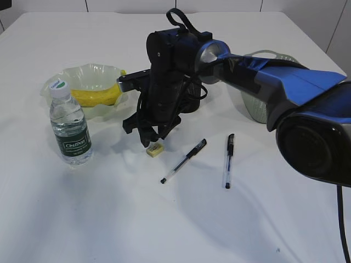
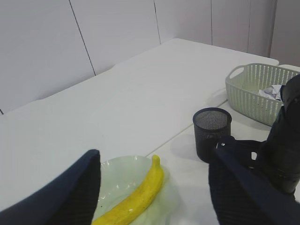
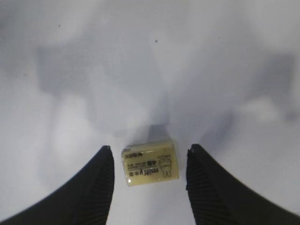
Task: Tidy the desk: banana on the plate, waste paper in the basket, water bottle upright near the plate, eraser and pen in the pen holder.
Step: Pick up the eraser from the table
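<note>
At the far left of the white bench [image 1: 175, 219] a water bottle [image 1: 69, 129] stands upright with a white cap and a green label whose lettering is too small to read for certain. Just behind it sits the pale, wavy-rimmed plate [image 1: 104, 73], and the banana [image 1: 98, 96] already lies on it.

The left pincer [image 2: 154, 187] is held high and nearly level, short of the plate, with its two dark fingers [image 2: 79, 192] spread wide and nothing between them; only their tips show in the left wrist view.

Right of the plate, the black mesh pen holder [image 2: 212, 132] is almost wholly hidden by the right arm in the exterior view.

The right pincer [image 3: 149, 173] points down over the eraser [image 3: 150, 168], fingers [image 3: 98, 187] well apart on either side of it and not touching it. The eraser lies flat on the bench, cream-coloured, with "miffy", "4B" and a small rabbit drawing printed on it.

Further right lie two pens: a black-capped one [image 1: 184, 160] on a slant, and a clear-barrelled one [image 1: 228, 160] nearly straight, near each other but apart.

At the far right stands the pale green basket [image 2: 253, 89] with crumpled waste paper [image 2: 272, 92] inside, partly cut off by the arm.
</note>
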### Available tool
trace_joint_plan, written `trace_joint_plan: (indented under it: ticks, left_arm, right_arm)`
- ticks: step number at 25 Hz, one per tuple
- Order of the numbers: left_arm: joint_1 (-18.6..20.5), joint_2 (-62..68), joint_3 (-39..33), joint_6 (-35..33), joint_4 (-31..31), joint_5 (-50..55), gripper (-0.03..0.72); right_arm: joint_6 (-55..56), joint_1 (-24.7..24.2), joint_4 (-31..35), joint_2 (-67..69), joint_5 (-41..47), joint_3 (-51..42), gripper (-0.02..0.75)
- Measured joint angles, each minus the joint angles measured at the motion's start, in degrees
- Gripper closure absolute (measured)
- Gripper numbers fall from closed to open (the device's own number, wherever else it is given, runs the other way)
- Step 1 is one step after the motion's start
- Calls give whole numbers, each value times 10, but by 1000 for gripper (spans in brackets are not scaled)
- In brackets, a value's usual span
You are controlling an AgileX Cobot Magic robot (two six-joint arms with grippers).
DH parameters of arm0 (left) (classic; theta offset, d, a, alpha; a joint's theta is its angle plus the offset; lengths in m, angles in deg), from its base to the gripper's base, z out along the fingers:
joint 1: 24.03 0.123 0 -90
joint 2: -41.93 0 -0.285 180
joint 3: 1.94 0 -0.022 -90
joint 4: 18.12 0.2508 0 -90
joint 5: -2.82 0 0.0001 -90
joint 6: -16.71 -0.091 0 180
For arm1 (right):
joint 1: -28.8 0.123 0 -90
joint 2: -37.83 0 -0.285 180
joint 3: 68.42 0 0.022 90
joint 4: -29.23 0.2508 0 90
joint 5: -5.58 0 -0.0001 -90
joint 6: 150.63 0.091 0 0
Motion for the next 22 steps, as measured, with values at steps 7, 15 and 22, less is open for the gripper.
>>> trace_joint_plan:
  ticks: [7,15,22]
  left_arm:
    - [0,0,0,0,0,0,182]
    - [0,0,0,1,0,1,182]
    - [0,0,0,2,1,4,182]
  right_arm:
    - [0,0,0,0,0,0,360]
    - [-1,0,0,0,0,0,360]
    - [-1,0,0,1,0,-9,360]
